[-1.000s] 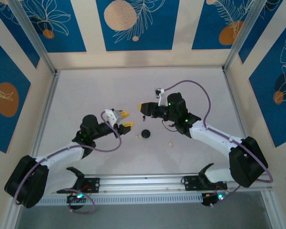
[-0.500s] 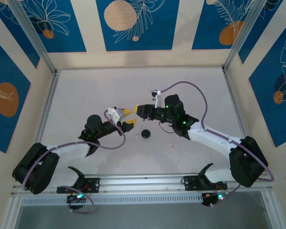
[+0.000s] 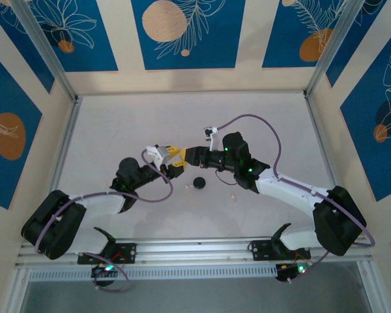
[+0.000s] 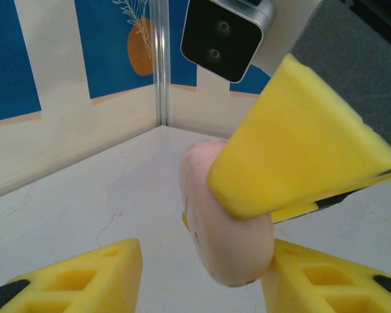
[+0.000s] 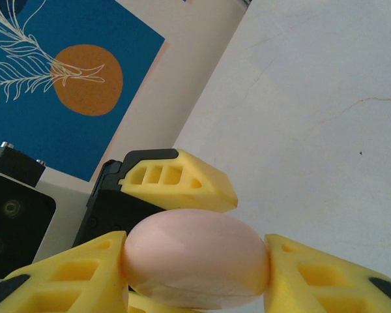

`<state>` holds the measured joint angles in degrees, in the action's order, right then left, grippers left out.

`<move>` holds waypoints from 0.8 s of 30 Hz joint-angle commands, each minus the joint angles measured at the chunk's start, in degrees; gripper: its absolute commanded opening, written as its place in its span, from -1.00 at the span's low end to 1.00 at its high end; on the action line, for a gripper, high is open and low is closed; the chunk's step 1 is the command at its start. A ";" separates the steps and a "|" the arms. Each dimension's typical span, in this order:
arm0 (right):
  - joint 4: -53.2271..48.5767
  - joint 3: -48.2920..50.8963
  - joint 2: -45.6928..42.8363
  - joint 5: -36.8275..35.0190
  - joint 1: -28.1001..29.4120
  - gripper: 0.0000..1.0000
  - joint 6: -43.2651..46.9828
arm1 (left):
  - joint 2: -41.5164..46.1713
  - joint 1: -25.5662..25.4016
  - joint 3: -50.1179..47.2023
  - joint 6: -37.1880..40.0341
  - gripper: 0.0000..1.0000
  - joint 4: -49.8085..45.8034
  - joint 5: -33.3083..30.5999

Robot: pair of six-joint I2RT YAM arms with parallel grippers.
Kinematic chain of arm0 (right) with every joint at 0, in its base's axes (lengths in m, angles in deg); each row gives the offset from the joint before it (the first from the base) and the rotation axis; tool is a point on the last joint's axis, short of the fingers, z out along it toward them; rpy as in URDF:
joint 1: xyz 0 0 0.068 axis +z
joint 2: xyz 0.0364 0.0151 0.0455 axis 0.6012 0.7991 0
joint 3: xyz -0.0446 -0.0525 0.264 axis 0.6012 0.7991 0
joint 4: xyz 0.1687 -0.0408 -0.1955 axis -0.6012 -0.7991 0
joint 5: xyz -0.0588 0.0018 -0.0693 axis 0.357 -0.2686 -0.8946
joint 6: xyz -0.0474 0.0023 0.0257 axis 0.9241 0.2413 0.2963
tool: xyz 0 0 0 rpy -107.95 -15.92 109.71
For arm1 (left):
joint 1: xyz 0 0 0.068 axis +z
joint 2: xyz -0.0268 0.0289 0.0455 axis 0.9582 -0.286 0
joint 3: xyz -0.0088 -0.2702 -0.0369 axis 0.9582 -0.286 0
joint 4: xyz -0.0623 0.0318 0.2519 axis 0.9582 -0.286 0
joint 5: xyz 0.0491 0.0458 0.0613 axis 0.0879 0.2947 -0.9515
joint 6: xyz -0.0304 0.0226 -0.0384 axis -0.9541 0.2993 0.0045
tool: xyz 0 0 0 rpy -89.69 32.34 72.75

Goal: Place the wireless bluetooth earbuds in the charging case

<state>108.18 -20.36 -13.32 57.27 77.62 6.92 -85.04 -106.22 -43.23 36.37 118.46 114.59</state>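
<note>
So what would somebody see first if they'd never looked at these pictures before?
Probably the pale pink, egg-smooth plastic case over the middle of the white table. The right gripper pinches it between its yellow fingers, and the left gripper reaches around it from the other side. Next you'd spot the small round black case sitting on the table just below them, nearer the arm bases.

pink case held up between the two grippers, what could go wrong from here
1. The pink case sits mid-air between the fingers of the right gripper with the left gripper close against it; a bump or loose grip could drop it onto the table.
2. A fall might knock the black case or the pink earbud lying nearby.
</note>
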 commanded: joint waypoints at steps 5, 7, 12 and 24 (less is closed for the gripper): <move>0.95 0.72 -0.82 0.87 1.11 -0.07 -0.79 | -0.25 -0.82 1.14 -1.24 -0.19 3.62 0.92; 0.66 0.72 -0.83 0.76 1.17 -0.08 -0.78 | -0.11 -0.78 1.14 -1.39 -0.25 3.67 1.19; 0.33 0.92 -0.95 0.69 1.29 -0.07 -0.56 | 0.28 -0.81 1.18 -1.86 -0.41 3.57 2.22; -0.06 0.94 -1.01 0.41 1.26 -0.07 -0.37 | 0.63 -0.82 2.31 -3.04 -0.26 2.65 3.60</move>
<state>108.55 -20.30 -13.32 57.03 78.58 6.31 -85.02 -106.66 -42.36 34.04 119.34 116.89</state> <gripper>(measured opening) 0.466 0.372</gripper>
